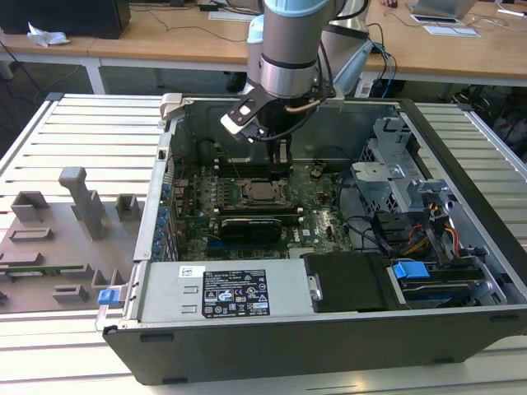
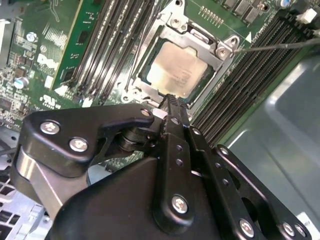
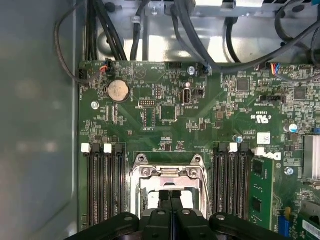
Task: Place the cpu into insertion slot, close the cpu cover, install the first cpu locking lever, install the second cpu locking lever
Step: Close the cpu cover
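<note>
Cpu [image 2: 176, 74] sits in the insertion slot [image 2: 134, 86] under the lowered cpu cover [image 2: 200, 37]; gripper [image 2: 172, 101], fingers clenched empty, hovers just above; loose locking lever [image 2: 280, 46] could let the cover spring up

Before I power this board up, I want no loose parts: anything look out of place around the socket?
A thin metal lever sticks out from the cover's corner, across the memory slots, rather than lying latched alongside. The chip looks flat and square under the cover.
</note>
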### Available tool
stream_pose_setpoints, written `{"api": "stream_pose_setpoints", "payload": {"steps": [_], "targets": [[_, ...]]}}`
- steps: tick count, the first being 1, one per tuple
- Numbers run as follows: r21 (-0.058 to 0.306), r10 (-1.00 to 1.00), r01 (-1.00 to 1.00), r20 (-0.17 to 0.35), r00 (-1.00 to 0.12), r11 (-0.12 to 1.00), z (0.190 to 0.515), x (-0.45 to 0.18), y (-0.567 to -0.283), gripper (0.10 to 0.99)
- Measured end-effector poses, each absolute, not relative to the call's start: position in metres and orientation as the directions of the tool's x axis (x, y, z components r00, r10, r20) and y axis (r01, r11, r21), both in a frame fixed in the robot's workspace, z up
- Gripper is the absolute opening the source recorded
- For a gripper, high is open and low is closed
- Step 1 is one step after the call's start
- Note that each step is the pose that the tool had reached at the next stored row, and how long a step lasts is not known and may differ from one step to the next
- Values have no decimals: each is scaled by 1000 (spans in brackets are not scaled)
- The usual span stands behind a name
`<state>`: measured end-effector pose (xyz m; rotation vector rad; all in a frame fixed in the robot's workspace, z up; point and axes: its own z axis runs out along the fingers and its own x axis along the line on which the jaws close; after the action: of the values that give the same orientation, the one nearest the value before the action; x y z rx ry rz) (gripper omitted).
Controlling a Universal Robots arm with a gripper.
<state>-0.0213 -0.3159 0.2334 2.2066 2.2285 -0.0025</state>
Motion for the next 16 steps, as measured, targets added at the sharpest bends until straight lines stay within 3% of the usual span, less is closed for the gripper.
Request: {"api": "stream_pose_setpoints", "payload": {"steps": [16], "targets": [[3, 1000, 1000, -5, -10, 10, 225, -44, -316, 106]]}}
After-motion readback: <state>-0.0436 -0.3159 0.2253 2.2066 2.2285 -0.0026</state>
